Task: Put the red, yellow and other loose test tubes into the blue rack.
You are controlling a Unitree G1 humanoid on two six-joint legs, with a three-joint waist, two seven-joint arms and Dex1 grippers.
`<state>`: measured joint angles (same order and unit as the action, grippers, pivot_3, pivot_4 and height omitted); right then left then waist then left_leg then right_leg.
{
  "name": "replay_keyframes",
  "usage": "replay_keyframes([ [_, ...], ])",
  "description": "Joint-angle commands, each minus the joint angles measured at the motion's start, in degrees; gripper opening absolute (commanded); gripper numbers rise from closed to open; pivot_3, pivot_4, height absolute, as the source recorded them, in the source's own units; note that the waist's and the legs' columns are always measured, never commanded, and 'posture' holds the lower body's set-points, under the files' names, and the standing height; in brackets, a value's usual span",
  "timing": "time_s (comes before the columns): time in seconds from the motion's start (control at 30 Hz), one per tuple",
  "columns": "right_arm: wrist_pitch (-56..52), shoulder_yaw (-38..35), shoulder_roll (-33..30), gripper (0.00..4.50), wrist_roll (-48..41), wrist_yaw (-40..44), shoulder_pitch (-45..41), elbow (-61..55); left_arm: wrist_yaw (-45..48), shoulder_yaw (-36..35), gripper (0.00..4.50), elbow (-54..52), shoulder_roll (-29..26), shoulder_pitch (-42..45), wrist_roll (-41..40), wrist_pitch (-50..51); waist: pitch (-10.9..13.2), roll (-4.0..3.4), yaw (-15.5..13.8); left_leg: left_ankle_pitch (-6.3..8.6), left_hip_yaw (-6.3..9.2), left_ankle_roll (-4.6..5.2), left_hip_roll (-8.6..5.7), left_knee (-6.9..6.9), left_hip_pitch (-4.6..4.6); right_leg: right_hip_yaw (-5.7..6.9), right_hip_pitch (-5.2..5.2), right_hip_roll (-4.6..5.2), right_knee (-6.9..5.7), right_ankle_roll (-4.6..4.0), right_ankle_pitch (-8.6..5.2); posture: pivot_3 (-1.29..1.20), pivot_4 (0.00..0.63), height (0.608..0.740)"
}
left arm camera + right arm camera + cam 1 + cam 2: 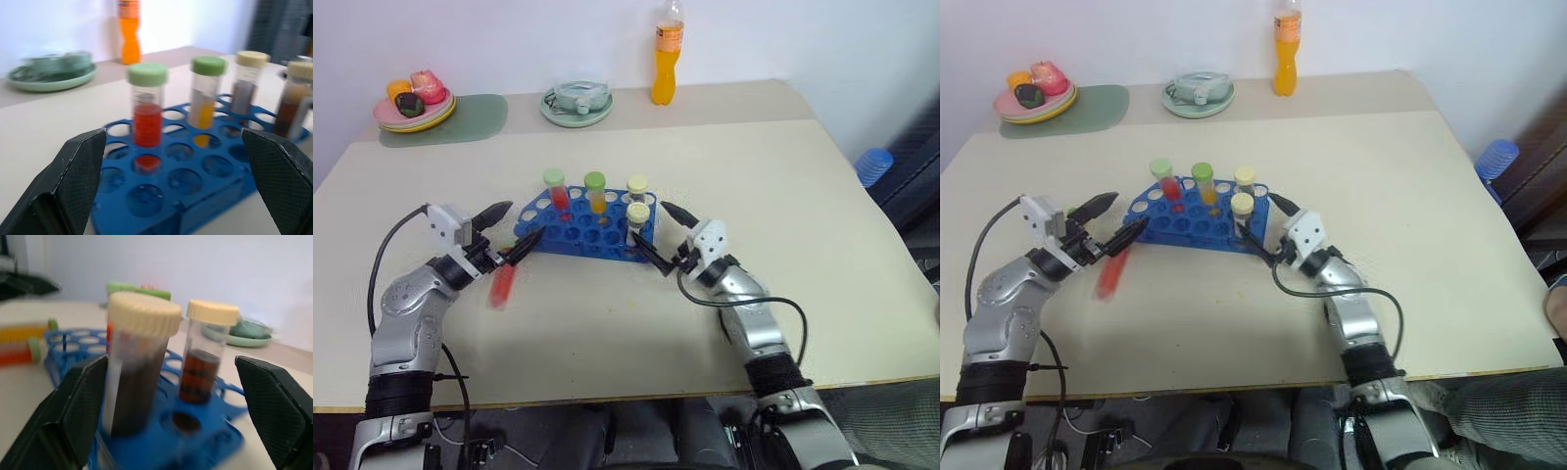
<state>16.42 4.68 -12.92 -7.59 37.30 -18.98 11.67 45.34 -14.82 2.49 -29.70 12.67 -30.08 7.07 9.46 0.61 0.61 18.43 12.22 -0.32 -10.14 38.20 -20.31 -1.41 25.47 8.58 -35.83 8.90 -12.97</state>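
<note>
The blue rack (570, 235) stands mid-table. A red tube (558, 199), a yellow tube (597, 199) and two cream-capped brown tubes (636, 188) stand upright in it. My right gripper (652, 229) is open at the rack's right end. Its fingers stand on either side of the nearer brown tube (139, 367), apart from it. My left gripper (517, 227) is open at the rack's left end, empty, facing the tubes (146, 112). Another red tube (501, 284) lies blurred on the table just under it. In the right wrist view, a yellow tube (22, 331) lies beside that red one (17, 355).
An orange drink bottle (667, 54), a pale green dish (576, 106) and a pink plate of toy food (414, 106) on a green mat (480, 116) stand along the table's far edge. A blue object (873, 166) sits off the table's right side.
</note>
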Motion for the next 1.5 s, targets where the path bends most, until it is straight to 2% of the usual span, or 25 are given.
replay_keyframes([
  [0.03,-8.16,-1.56,-6.32,4.19,-2.30,2.63,4.08,-11.75,-6.44,-3.30,4.50,-7.41,-0.92,-1.93,-3.06,7.85,0.00,0.00,-0.04,0.00,0.00,0.00,0.00,-0.01,0.00,-0.01,0.00,0.00,0.02,0.00,0.00,0.00,0.150,0.740],
  [0.23,-18.58,-5.11,-16.88,4.19,-7.44,6.89,12.28,-25.13,-21.50,-6.26,4.50,-18.74,-3.42,-3.38,-2.52,23.39,0.01,0.02,-0.22,0.00,-0.03,0.00,0.04,-0.03,-0.02,-0.02,-0.02,-0.02,0.09,0.00,0.00,0.00,0.150,0.740],
  [0.33,-23.79,-9.82,-22.35,4.19,-12.21,9.03,14.54,-31.03,-37.67,-12.01,4.50,-27.83,-3.73,-0.37,-10.48,53.48,0.02,0.02,-0.56,0.02,-0.05,0.03,0.04,-0.02,-0.03,-0.03,-0.04,-0.01,0.15,0.01,0.00,0.00,0.150,0.740],
  [0.37,-25.03,-10.66,-23.23,4.19,-13.05,8.89,14.69,-32.13,-40.52,-13.31,4.50,-29.48,-4.06,1.16,-11.99,61.43,0.03,0.04,-0.84,0.02,-0.05,0.04,0.04,-0.02,-0.03,-0.04,-0.05,-0.01,0.16,0.01,0.00,0.00,0.150,0.740],
  [0.43,-26.79,-11.51,-24.40,4.19,-13.98,8.61,14.30,-33.66,-42.40,-15.19,4.50,-29.42,-4.92,6.55,-11.96,75.45,0.04,0.08,-1.37,0.02,-0.06,0.04,0.04,0.00,0.00,-0.04,-0.06,-0.02,0.13,0.02,0.00,0.00,0.150,0.740],
  [0.5,-28.84,-12.35,-25.49,4.19,-15.26,8.80,13.77,-35.12,-43.45,-16.50,4.50,-27.64,-5.61,11.71,-11.90,83.95,0.05,0.13,-1.57,0.01,-0.05,0.01,0.04,0.01,0.01,-0.02,-0.05,-0.02,0.04,0.02,0.00,0.00,0.150,0.740],
  [0.63,-28.55,-12.58,-28.46,4.19,-16.42,13.59,14.49,-35.66,-46.37,-12.73,4.50,-23.09,-9.78,14.02,-16.32,85.43,0.05,0.12,-1.47,0.01,-0.07,0.00,0.02,-0.01,0.00,-0.01,-0.05,0.00,0.09,0.02,0.00,0.00,0.150,0.740],
  [0.77,-27.84,-14.19,-29.93,4.19,-21.69,19.76,16.58,-36.22,-52.23,-6.08,4.50,-14.83,-12.85,17.92,-23.95,85.43,0.07,0.17,-1.65,0.01,-0.05,-0.01,0.04,-0.03,-0.02,0.00,-0.06,-0.01,0.19,0.01,0.01,0.00,0.150,0.740],
  [1.2,-25.75,-14.15,-30.28,4.19,-22.84,24.12,16.63,-37.05,-68.83,3.48,4.50,3.58,-11.49,27.86,-35.72,85.43,0.08,0.18,-1.45,0.01,-0.03,-0.01,0.04,-0.01,-0.02,0.01,-0.08,-0.01,0.23,0.01,0.02,0.00,0.150,0.740],
  [1.43,-25.34,-13.91,-29.95,4.19,-22.45,23.20,16.91,-37.72,-80.58,3.91,4.50,13.15,-8.07,30.98,-41.09,85.43,0.04,0.16,-1.57,0.01,-0.04,-0.01,0.03,0.03,0.01,0.00,-0.10,0.00,0.20,0.02,0.03,0.00,0.150,0.740],
  [1.5,-25.42,-13.88,-29.89,4.23,-22.48,22.87,17.00,-38.03,-83.73,3.46,3.95,15.40,-6.88,31.77,-42.47,85.43,0.00,0.12,-1.66,0.00,-0.04,-0.02,0.02,0.04,0.06,-0.01,-0.13,0.01,0.15,0.02,0.03,0.00,0.150,0.740],
])
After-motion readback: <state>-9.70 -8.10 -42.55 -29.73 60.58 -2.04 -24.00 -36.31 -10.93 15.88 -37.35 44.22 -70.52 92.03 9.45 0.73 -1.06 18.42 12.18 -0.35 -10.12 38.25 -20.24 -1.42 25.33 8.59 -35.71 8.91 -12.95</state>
